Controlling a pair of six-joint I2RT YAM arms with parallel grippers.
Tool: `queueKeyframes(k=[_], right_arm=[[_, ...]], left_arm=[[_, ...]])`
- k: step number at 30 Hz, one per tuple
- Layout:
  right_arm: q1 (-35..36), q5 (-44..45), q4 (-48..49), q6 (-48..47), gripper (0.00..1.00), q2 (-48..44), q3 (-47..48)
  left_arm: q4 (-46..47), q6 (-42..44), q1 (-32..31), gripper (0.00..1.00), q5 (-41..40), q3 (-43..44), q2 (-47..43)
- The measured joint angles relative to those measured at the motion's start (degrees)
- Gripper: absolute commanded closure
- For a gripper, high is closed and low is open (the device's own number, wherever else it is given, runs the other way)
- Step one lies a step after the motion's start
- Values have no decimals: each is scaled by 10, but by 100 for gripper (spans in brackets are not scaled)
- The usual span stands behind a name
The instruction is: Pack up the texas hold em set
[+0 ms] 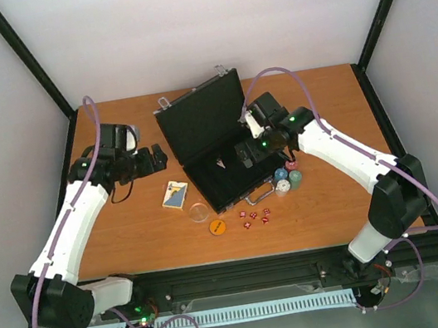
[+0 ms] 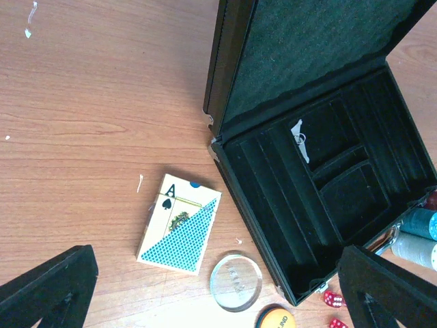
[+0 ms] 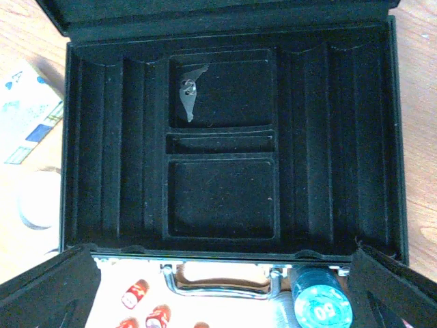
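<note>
Briefcase (image 1: 233, 174) of the texas hold em set lies open at mid-tabletop (image 1: 132, 246), with the loose pieces spread along its near side. Nearest the arm bases, an orange disc (image 1: 218, 227) lies off the briefcase's near left corner. Five small red dice (image 1: 254, 215) are scattered just in front of its silver handle (image 3: 222, 280). A clear disc (image 1: 199, 212) sits slightly farther back and left. The blue-white card box (image 1: 175, 194) lies flat beside the briefcase's left edge. Chip stacks (image 1: 281, 176) in blue, red, green and white cluster by its near right corner. The black tray holds only a small silver item (image 3: 188, 92) in a middle compartment. The right end effector (image 1: 244, 157) hovers over the briefcase's right side, fingers spread and empty. The left end effector (image 1: 158, 158) hangs left of the briefcase, equally spread and empty. The raised lid (image 1: 199, 121) stands at the far edge.
</note>
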Motion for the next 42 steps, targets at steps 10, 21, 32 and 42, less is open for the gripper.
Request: queueKeyframes(k=[10,21,32,42], right_arm=[[0,50,-19,6,0,2,0],[-72,92,-33,37,17,16,-21],[-150,32,-25,67,37,84,-66],[-149,53,-17,68,39,110,-66]], left_arm=[[-4,11,0,0,0,14,17],[-4,14,0,0,11,14,22],[-4,22,0,0,13,8,36],[-4,28,0,0,12,8,48]])
